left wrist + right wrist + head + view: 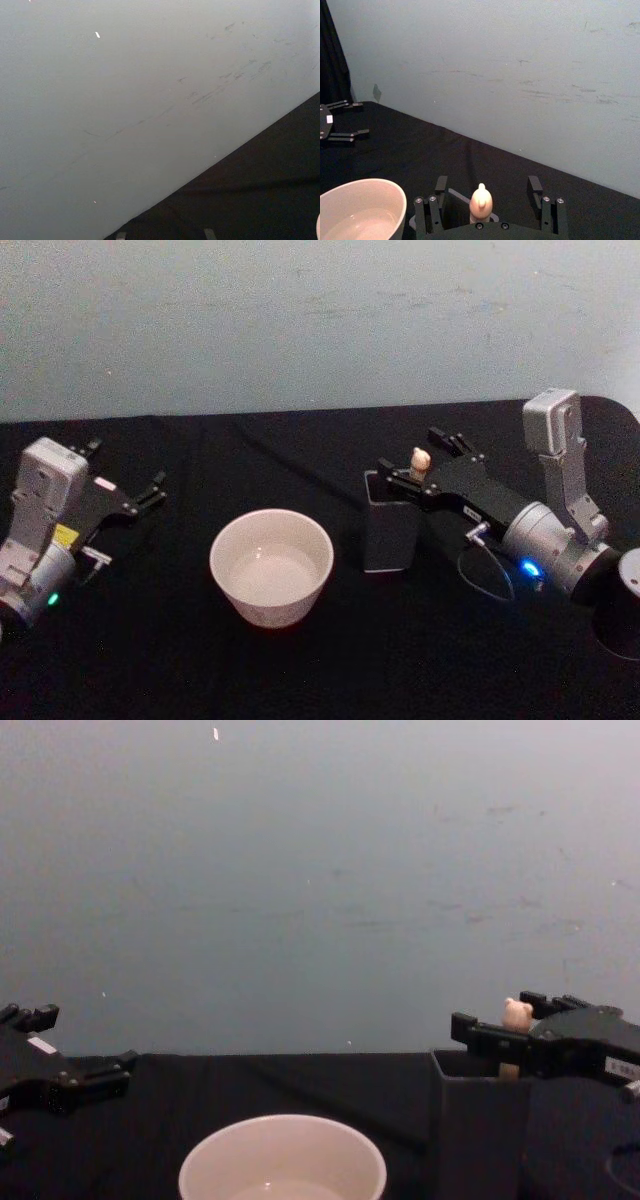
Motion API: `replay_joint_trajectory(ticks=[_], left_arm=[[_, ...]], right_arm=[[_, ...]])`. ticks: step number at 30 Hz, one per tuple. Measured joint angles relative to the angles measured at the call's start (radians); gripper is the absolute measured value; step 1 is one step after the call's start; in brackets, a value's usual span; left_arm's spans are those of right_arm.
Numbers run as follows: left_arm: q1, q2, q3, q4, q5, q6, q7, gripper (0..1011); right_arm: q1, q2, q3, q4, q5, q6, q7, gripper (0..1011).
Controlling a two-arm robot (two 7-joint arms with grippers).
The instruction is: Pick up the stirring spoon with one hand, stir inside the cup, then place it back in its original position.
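— Whereabouts of the stirring spoon (420,462)?

— Stood upright in the dark grey holder (390,535), right of the bench's (150,660) middle. Showed the pale knobby tip and part of the stem above the rim, with the lower part hidden inside.

— And against the right gripper (415,454)?

— Sat between its fingers, back near the palm. Gripper hovered level with that tip, reaching in from the bench's right edge.

— Clamped?

— No. Spread wide, one finger on each side of the tip, both apart from it. Held nothing.

— The cup (271,565)?

— Rested just beside the holder, on its left, around the middle of the bench and nearer the front edge. Looked pale inside; could not tell whether anything lay in it.

— The left gripper (127,465)?

— Hung by the bench's left edge, well apart from cup and spoon. Fingers parted wide as well, empty between them.
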Motion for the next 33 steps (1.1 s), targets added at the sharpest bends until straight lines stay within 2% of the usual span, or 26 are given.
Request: replay_joint_trajectory(ticks=[8, 11, 21, 22, 23, 27, 28, 31, 33], left_arm=[[0.000, 0.000, 0.000, 0.000, 0.000, 0.000, 0.000, 1001], [0.000, 0.000, 0.000, 0.000, 0.000, 0.000, 0.000, 1001], [0.000, 0.000, 0.000, 0.000, 0.000, 0.000, 0.000, 1002], [0.000, 0.000, 0.000, 0.000, 0.000, 0.000, 0.000, 1001], [0.000, 0.000, 0.000, 0.000, 0.000, 0.000, 0.000, 1001], [0.000, 0.000, 0.000, 0.000, 0.000, 0.000, 0.000, 1001], [0.000, 0.000, 0.000, 0.000, 0.000, 0.000, 0.000, 1001], [0.000, 0.000, 0.000, 0.000, 0.000, 0.000, 0.000, 1001], [0.000, 0.000, 0.000, 0.000, 0.000, 0.000, 0.000, 1001]], right_arm=[[0.001, 0.001, 0.000, 0.000, 0.001, 0.000, 0.000, 1002], [0.001, 0.001, 0.000, 0.000, 0.002, 0.000, 0.000, 954], [0.001, 0.002, -0.001, 0.000, 0.003, 0.000, -0.001, 678], [0.001, 0.002, -0.001, 0.000, 0.003, 0.000, -0.001, 678], [0.001, 0.002, -0.001, 0.000, 0.003, 0.000, -0.001, 611], [0.001, 0.002, -0.001, 0.000, 0.003, -0.001, -0.001, 486], [0.001, 0.002, -0.001, 0.000, 0.004, -0.001, -0.001, 424], [0.001, 0.002, -0.001, 0.000, 0.004, -0.001, -0.001, 361], [0.001, 0.002, -0.001, 0.000, 0.004, -0.001, -0.001, 280]])
